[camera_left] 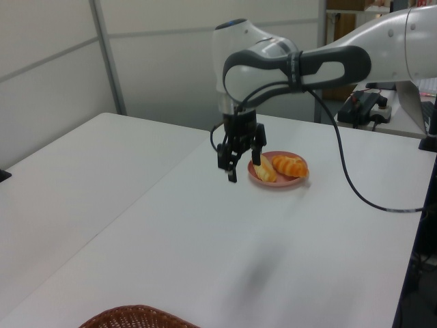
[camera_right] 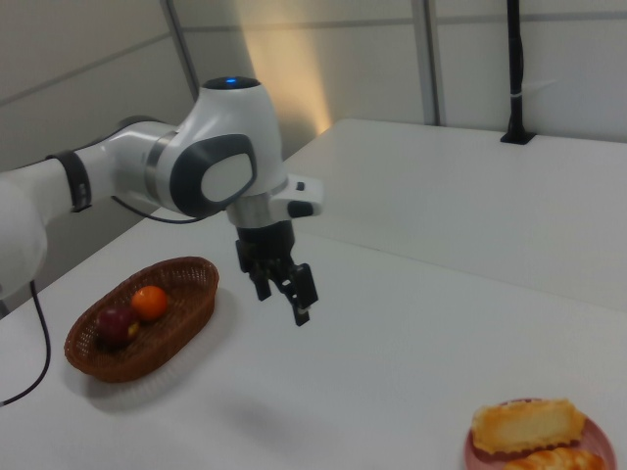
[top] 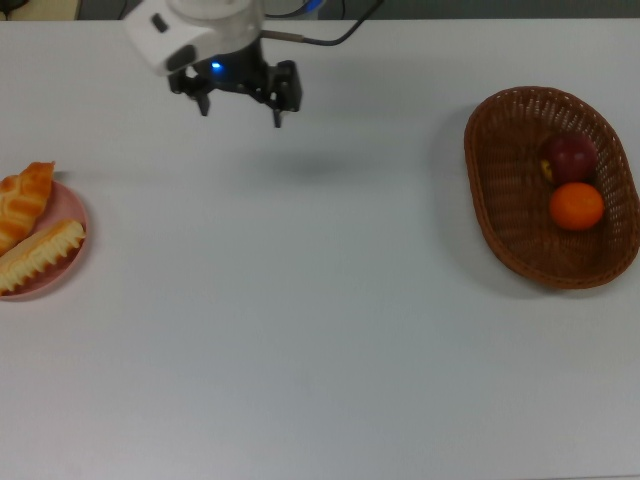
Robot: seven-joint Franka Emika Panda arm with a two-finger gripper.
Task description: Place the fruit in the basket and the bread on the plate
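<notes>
The gripper (top: pixel 240 104) hangs above the white table (top: pixel 320 350), fingers spread apart and holding nothing, near the far edge in the top view and left of centre there. In the left view the gripper (camera_left: pixel 240 167) sits just left of the pink plate (camera_left: pixel 278 181). On the plate (top: pixel 62 262), at the top view's left edge, lie both breads: the braided roll (top: pixel 22 203) farther back and the striped roll (top: pixel 40 255) nearer, side by side. The wicker basket (top: pixel 500 190) stands at the top view's right, well apart from the plate, and holds the dark red apple (top: pixel 569 157) and the orange mandarin (top: pixel 577 206), which touch or nearly touch.
</notes>
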